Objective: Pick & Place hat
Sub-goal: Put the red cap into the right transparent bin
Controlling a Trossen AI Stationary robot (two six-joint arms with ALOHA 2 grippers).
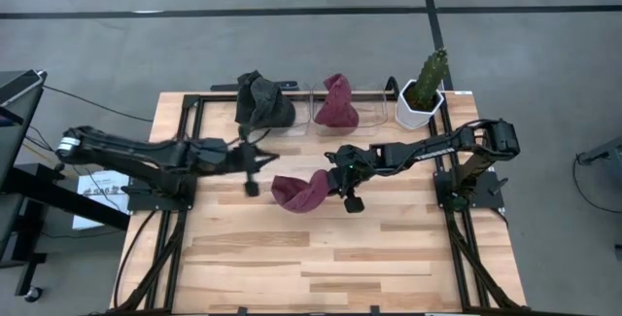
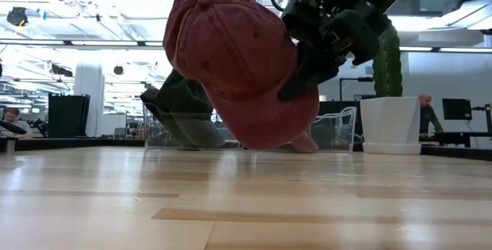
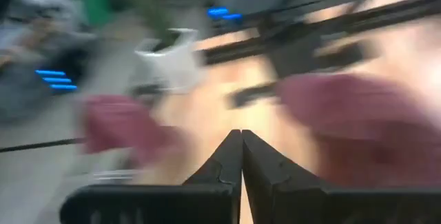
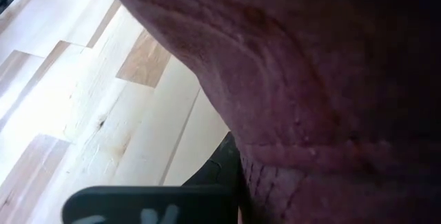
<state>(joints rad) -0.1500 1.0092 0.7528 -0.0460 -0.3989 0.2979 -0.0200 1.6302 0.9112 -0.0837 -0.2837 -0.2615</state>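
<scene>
High view: a wooden table (image 1: 321, 248) is carrying, along its far edge, a dark hat (image 1: 260, 102), a second maroon hat (image 1: 336, 102) in a clear bin (image 1: 367, 90), and a white pot (image 1: 420, 108) with a cactus (image 1: 431, 69). Taking the white pot as landmark, the maroon cap (image 1: 301, 192) is sitting well to the pot's near-left, over the table's middle. The right gripper (image 1: 342, 188) is closing on the cap's right edge, fingers pinched onto the fabric. The left gripper (image 1: 251, 168) is hanging left of the cap, apart from it, fingers together and holding nothing. Low view: the maroon cap (image 2: 234, 61) is hanging in the air above the tabletop, left of the white pot (image 2: 388, 123), with the right gripper (image 2: 323, 46) clamping it from the pot's side. Left wrist view: the left gripper (image 3: 241, 158) is showing both fingers (image 3: 217, 169) pressed tip to tip, empty; the rest is blurring, though the maroon cap (image 3: 351, 114) is reading as a reddish mass ahead. Right wrist view: the maroon cap (image 4: 310, 79) is filling most of the picture, its fabric lying against the gripper's own finger (image 4: 219, 165), with table planks (image 4: 103, 100) below.
</scene>
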